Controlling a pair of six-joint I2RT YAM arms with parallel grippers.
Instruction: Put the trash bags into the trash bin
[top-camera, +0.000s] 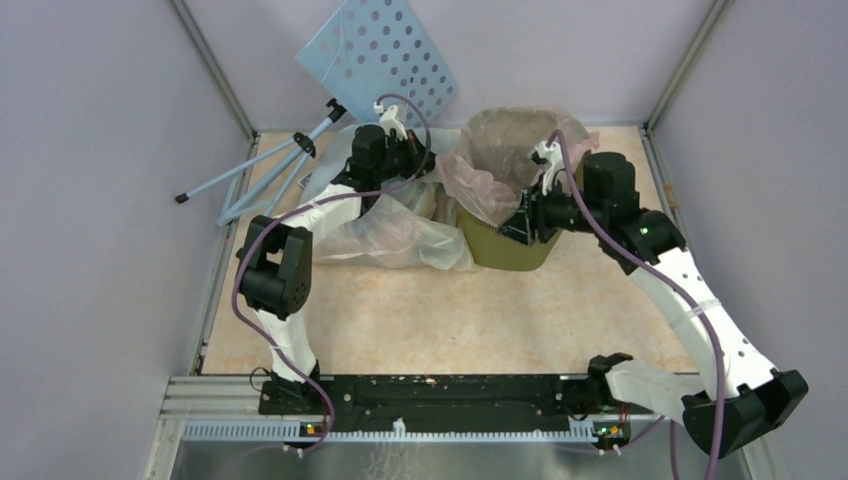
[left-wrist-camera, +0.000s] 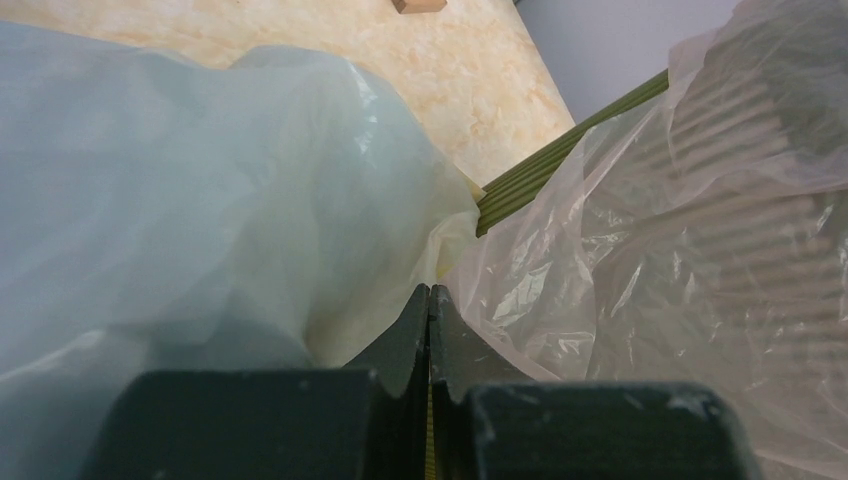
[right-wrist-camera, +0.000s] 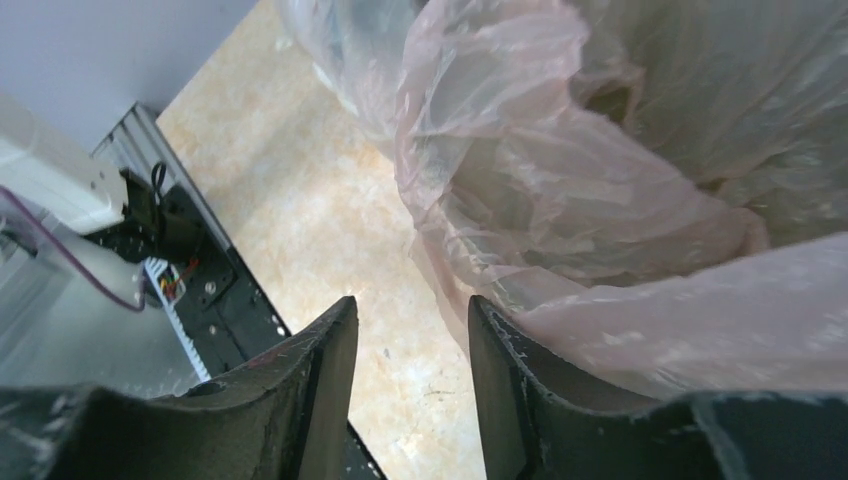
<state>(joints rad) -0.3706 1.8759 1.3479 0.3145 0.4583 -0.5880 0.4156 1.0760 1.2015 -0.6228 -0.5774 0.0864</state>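
The olive-green trash bin (top-camera: 505, 250) stands at the back middle of the table. A pale pink trash bag (top-camera: 500, 150) is draped over its rim and bulges out of its mouth. Clear-whitish bags (top-camera: 390, 235) lie heaped on the table against the bin's left side. My left gripper (top-camera: 428, 160) is at the bin's left rim. In the left wrist view its jaws (left-wrist-camera: 429, 292) are shut, with a thin yellowish bag (left-wrist-camera: 445, 240) pinched at the tips, between the whitish bag (left-wrist-camera: 180, 200) and the pink bag (left-wrist-camera: 680, 200); green bin ribs (left-wrist-camera: 540, 170) show. My right gripper (top-camera: 522, 218) is open at the bin's front rim, and the pink bag (right-wrist-camera: 580, 200) lies over its right finger (right-wrist-camera: 500, 380).
A blue perforated board (top-camera: 380, 55) leans on the back wall. Pale blue tripod legs (top-camera: 260, 170) lie at the back left. A small wooden block (left-wrist-camera: 418, 5) sits on the table. Enclosure walls close in on three sides. The black base rail (top-camera: 430, 395) runs along the near edge.
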